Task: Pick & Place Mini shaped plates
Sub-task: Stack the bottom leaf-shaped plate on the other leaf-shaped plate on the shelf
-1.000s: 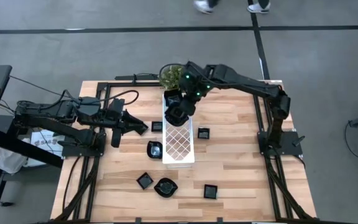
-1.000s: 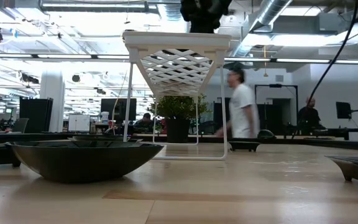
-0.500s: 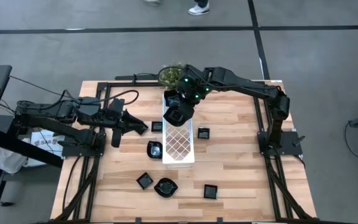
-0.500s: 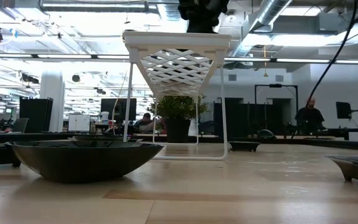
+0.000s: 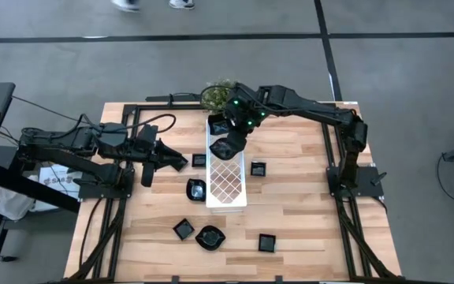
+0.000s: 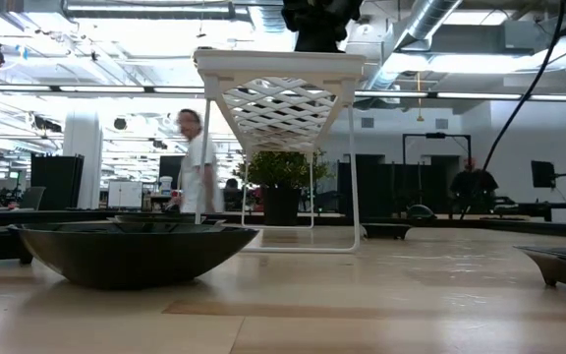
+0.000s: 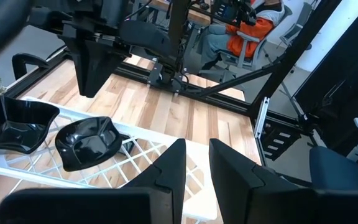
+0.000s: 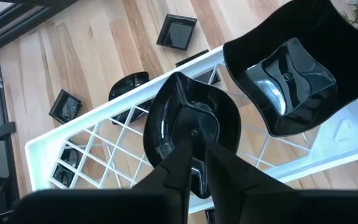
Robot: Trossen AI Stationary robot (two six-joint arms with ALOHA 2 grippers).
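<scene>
**A:** Your right gripper (image 5: 228,147) sits over the far end of the white tray (image 5: 227,188), and in its wrist view the two fingers (image 8: 180,163) are drawn close together across a rounded plate (image 8: 191,127) lying on the lattice. I judge they are letting go of its rim, though the contact itself is hidden

**B:** So which way does the next move go?

**A:** That turns on the tray's long axis. It runs from the plant (image 5: 216,95) toward the near edge of the table (image 5: 306,209). A wavy-edged plate (image 8: 288,78) already fills the far end, just beside the one under your fingers, and the bare lattice lies on the near side

**B:** And the left gripper (image 5: 177,161)?

**A:** It waits at the tray's left, fingers slightly parted, holding nothing. It is the nearer arm for the loose plates (image 5: 198,189) on that side; others lie well apart near the front edge
</scene>
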